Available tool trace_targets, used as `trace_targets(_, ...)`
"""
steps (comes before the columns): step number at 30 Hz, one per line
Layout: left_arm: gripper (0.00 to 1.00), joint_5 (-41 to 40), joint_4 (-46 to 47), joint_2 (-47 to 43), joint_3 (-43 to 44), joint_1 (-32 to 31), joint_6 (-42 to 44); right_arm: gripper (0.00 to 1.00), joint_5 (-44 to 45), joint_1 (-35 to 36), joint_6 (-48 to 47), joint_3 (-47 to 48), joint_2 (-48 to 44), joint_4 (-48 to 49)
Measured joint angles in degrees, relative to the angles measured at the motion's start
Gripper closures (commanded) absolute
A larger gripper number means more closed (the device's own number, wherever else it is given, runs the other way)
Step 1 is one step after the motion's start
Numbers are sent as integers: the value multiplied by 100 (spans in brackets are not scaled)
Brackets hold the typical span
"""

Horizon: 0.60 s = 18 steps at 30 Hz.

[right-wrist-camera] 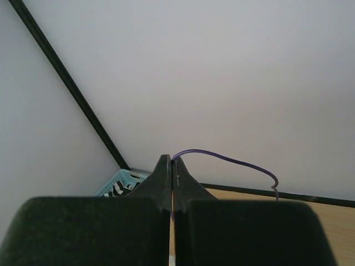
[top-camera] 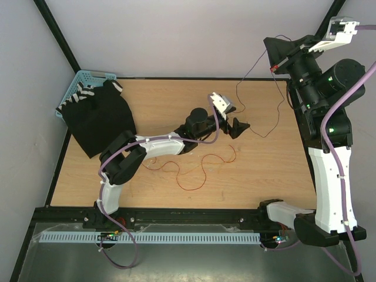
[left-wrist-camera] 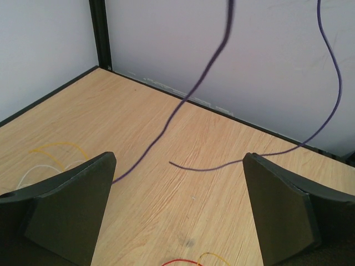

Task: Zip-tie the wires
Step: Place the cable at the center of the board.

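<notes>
The job looks barely begun: no tie circles any strand, and I can find no zip tie on the counter (top-camera: 264,170). Most of the wires (top-camera: 197,170) lie loose and unbundled as red and orange curls at the centre of the overhead frame, just below the left arm. The left end effector (left-wrist-camera: 178,158) hovers well above the wood with its fingers spread wide, gripping nothing. The right end effector (right-wrist-camera: 172,160), raised at the upper right of the overhead frame, is pinched closed on a thin purple wire (left-wrist-camera: 166,124), which trails down to the counter. Gathering the strands, fetching a tie and cinching it all appear to remain. The blue basket (top-camera: 82,76) at the upper left is largely draped by a black cloth (top-camera: 97,120). Pale pieces show inside it, too small to identify.
</notes>
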Motion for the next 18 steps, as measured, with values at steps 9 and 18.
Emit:
trace_targets(9, 4, 50, -11, -35, -107, 0, 153, 100, -87, 0, 68, -116, -81, 35)
trace_targets(18, 9, -175, -7, -105, -74, 4, 514, 100, -129, 0, 114, -160, -197, 72)
